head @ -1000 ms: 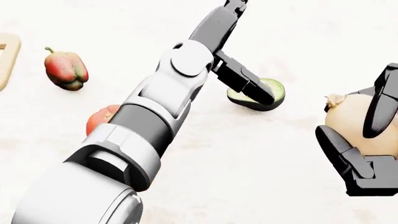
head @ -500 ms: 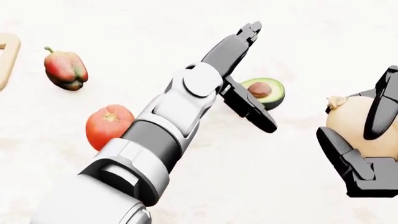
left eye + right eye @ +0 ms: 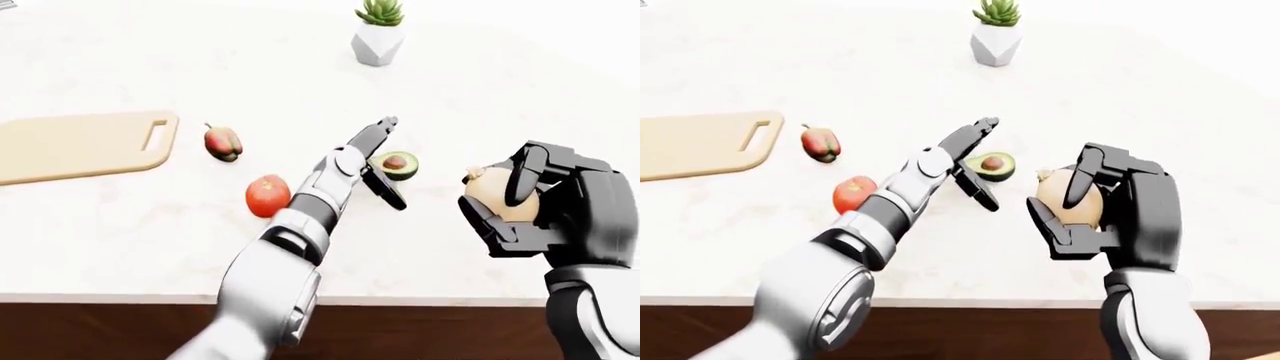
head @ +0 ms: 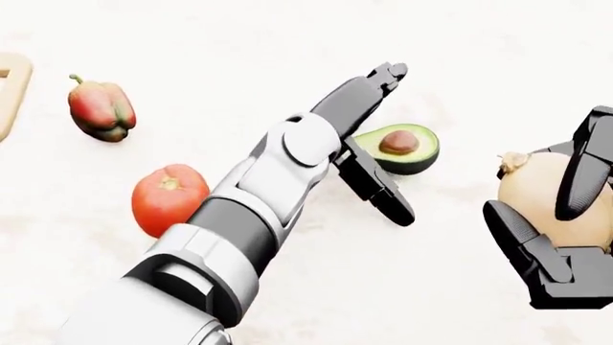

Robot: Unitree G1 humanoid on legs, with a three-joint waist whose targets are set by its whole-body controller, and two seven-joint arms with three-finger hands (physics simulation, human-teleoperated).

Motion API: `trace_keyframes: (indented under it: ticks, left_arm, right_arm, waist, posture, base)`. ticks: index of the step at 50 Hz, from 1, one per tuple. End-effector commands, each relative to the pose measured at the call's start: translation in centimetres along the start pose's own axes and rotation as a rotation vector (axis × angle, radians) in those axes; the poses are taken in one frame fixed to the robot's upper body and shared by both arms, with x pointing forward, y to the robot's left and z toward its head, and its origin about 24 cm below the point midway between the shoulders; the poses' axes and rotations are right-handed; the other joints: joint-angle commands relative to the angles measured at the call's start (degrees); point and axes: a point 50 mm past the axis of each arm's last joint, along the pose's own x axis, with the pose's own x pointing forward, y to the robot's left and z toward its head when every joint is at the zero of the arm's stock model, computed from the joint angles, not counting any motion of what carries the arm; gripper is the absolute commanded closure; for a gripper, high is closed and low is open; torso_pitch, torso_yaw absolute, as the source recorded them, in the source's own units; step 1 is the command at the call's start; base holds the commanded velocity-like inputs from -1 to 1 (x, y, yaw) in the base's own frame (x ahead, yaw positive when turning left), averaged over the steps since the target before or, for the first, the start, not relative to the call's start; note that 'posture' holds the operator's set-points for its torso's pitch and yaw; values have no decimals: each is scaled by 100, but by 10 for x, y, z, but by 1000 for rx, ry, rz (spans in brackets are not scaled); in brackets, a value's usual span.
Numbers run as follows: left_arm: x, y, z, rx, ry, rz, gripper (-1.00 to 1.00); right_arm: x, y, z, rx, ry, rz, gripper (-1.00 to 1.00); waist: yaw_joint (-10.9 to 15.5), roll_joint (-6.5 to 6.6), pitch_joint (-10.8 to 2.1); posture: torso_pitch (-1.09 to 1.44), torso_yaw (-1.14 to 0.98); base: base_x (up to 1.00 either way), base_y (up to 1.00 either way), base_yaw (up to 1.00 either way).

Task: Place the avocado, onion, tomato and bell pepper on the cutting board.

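Pale, faintly mottled countertop (image 3: 120,225), dark wood face below its near edge. Resting on it, placed from the tomato (image 3: 267,195): bell pepper (image 3: 223,142) up-left, cutting board (image 3: 85,144) farther left, halved avocado (image 3: 398,164) right, potted succulent (image 3: 378,31) far above, seemingly in a white faceted pot.

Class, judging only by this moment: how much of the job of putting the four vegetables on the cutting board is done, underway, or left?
Done: nothing; the cutting board is bare. In hand: the right hand grips the onion above the counter; the open left hand sits beside the halved avocado. Left: all four, including the tomato and bell pepper lying on the counter.
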Motion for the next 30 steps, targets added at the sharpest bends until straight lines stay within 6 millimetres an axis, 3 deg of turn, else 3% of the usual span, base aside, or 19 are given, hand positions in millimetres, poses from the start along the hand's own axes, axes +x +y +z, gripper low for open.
trace_keyframes:
  ticks: [1, 10, 17, 20, 27, 29, 30]
  left_arm:
    - [-1, 10, 24, 43, -89, 33, -71]
    - [0, 1, 16, 85, -67, 2, -62]
    - [1, -8, 10, 119, -49, -32, -44]
    - [1, -9, 9, 120, -46, -39, -22]
    - [1, -12, 9, 124, -46, -52, 11]
    - [1, -13, 10, 121, -47, -55, 44]
    - [1, -12, 10, 121, -47, -56, 44]
  right_arm:
    - [-1, -2, 11, -10, -78, -12, 100]
    - [-4, -6, 10, -12, -80, -15, 100]
    - [-4, -8, 11, -14, -82, -18, 100]
    - [-2, -9, 15, -17, -83, -20, 100]
    - [-7, -9, 10, -17, -79, -21, 100]
    - [-8, -9, 9, -16, -78, -22, 100]
    - [-6, -9, 11, -16, -78, -21, 100]
  waist:
    - [3, -25, -131]
    - [8, -36, -138]
    - [10, -75, -147]
    - [22, -91, -144]
    - [14, -124, -155]
    - [21, -125, -155]
    - [24, -127, -157]
  posture:
    - [0, 0]
    - [0, 0]
    - [0, 0]
    - [0, 0]
    - [0, 0]
    - [0, 0]
    - [0, 0]
  base:
    - [0, 0, 0]
    - [0, 0, 0]
    - [0, 0, 0]
    - [0, 0, 0]
    - [0, 0, 0]
    - [0, 0, 0]
    - [0, 0, 0]
